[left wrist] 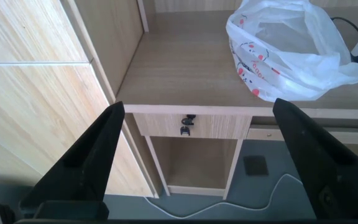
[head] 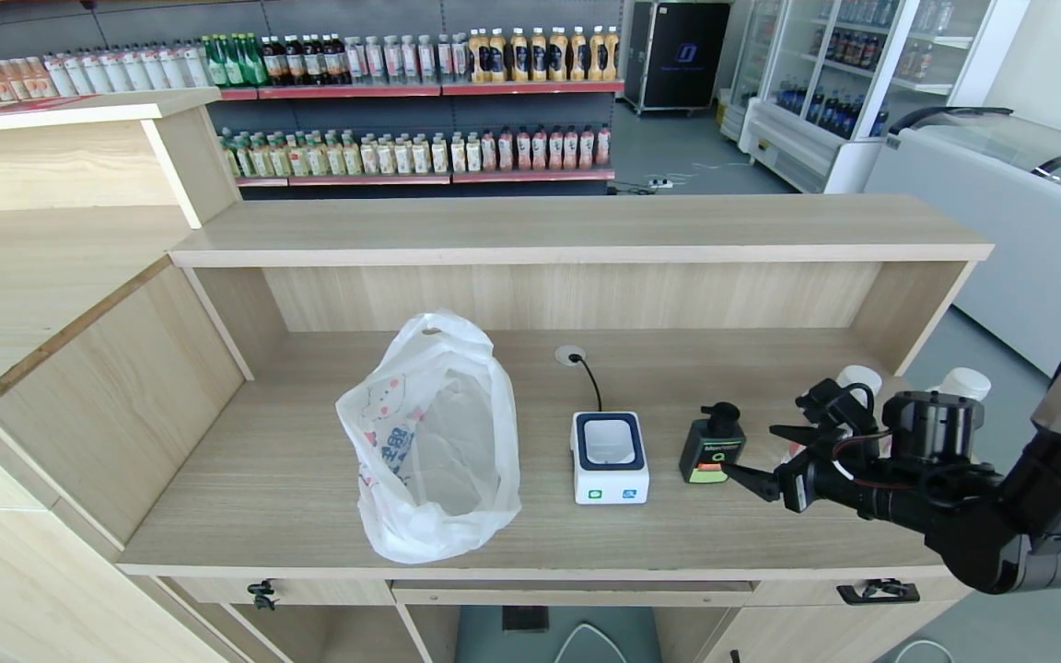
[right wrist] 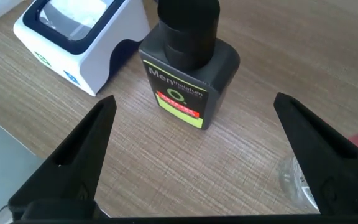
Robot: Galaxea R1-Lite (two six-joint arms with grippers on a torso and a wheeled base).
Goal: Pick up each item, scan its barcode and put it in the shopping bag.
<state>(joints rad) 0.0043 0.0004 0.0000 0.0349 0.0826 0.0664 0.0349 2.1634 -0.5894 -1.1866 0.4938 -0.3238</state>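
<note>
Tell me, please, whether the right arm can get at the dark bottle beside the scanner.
Probably yes: the right gripper has its jaws open facing the dark bottle, with only bare counter between them.

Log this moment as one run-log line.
right gripper: open, facing dark bottle | left gripper: open, before counter front | shopping bag: open, left of scanner

A pale wood counter fronts red drink shelves, glass-door fridges and a chest freezer on grey floor.

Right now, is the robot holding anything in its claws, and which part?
Nothing is held. The right gripper is open, the dark bottle standing untouched before it; the left gripper is open and empty.
</note>
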